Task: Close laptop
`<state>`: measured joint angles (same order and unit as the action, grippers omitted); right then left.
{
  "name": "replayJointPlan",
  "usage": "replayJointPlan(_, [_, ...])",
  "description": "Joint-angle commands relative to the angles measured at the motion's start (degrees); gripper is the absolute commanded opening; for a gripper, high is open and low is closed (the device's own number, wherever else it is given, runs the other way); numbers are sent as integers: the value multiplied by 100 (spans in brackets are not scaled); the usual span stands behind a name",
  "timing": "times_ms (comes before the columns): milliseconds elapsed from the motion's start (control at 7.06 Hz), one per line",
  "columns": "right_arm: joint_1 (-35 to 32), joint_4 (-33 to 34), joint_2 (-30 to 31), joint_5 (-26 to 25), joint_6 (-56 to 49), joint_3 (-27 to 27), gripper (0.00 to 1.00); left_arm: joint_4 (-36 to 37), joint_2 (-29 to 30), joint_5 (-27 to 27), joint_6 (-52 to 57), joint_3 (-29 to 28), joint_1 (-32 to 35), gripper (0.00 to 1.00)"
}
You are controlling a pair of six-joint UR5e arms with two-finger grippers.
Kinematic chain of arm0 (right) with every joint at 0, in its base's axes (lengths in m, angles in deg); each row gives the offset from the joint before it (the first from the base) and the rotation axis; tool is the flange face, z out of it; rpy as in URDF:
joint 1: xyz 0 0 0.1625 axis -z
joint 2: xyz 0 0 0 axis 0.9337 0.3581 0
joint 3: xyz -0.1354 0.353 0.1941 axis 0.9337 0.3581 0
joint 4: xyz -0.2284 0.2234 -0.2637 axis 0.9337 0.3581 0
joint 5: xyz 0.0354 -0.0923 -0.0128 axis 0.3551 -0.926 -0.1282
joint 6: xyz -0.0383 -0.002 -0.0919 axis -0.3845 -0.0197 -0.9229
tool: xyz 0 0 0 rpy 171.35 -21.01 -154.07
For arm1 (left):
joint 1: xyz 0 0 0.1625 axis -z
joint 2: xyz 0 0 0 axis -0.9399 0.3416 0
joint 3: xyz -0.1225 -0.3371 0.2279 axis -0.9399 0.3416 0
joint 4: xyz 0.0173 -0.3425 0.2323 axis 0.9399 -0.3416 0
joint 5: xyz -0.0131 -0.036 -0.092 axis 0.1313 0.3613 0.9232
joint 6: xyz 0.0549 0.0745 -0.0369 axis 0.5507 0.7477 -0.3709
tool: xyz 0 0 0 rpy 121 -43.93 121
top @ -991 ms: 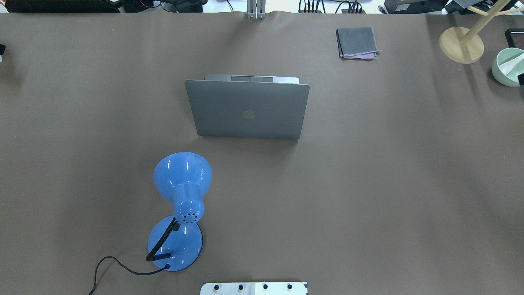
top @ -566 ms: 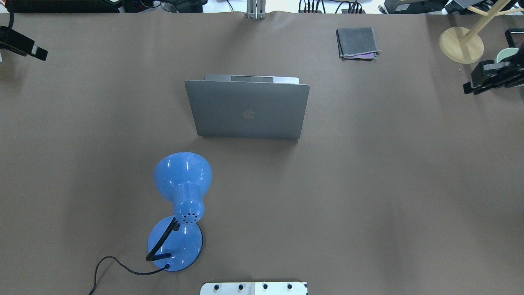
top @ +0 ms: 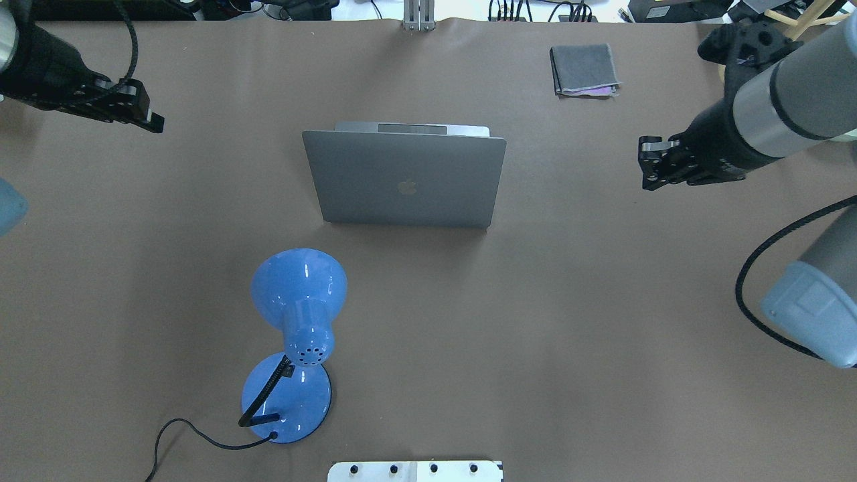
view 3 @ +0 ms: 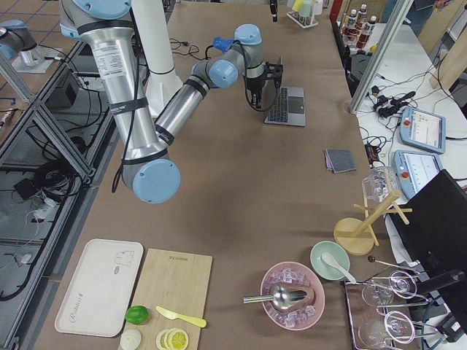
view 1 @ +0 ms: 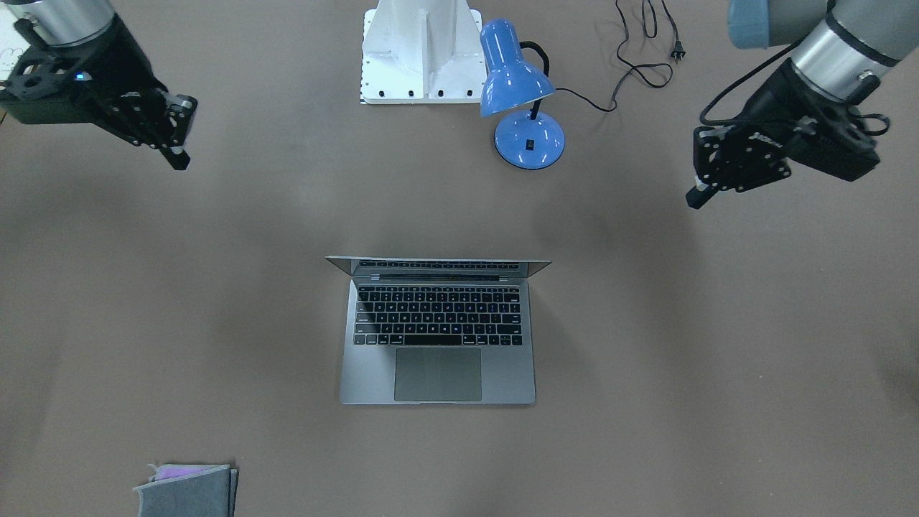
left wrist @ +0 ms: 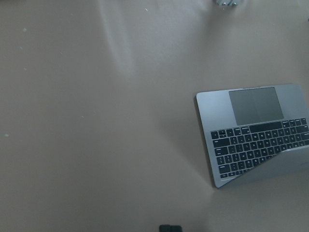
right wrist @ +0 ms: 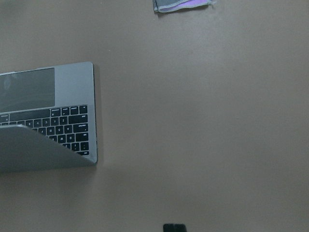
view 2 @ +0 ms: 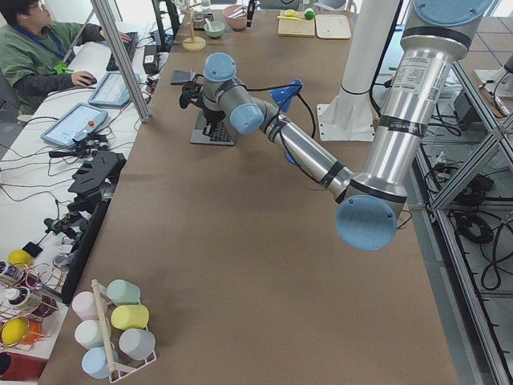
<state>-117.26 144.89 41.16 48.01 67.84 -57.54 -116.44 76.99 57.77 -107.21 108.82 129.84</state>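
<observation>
Left gripper (top: 155,124) and right gripper (top: 644,164) have just swung in over the brown table (top: 428,321), each seemingly closed on nothing. Between them, well apart, the slim silver-grey metal laptop (top: 408,177) stands open, untouched: approach only begun.

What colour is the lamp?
The lamp is shiny blue, with a black bendy neck. It shows best in the overhead view.

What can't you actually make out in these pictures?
Laptop screen: overhead, its own lid covers it; front-facing, seen almost edge-on.
Grey folded cloth: front-facing, cut by the bottom edge.
Lamp: overhead, its cord runs off the bottom edge.
Key lettering: too small in the left and right side views.
</observation>
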Motion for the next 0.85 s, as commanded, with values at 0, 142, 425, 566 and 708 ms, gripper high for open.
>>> replayJointPlan(0, [673,782,-698,-490,641,30,0,451,542,-325,-1051,-4,-687,0])
replayJointPlan(142, [919,791,-829,-656,896,74,0,1004,954,-737,-1151,-4,-1039,0])
replayJointPlan(425, [1211,809,-1233,-877,1345,476,0,1448,1466,-1118,-1389,-213,-1516,0])
replayJointPlan(566, [1273,800,-1461,-887,1529,774,0,1449,1642,-1215,-1390,-458,-1560,0])
replayJointPlan(708, [1308,800,-1602,-904,1618,960,0,1449,1774,-1250,-1390,-635,-1622,0])
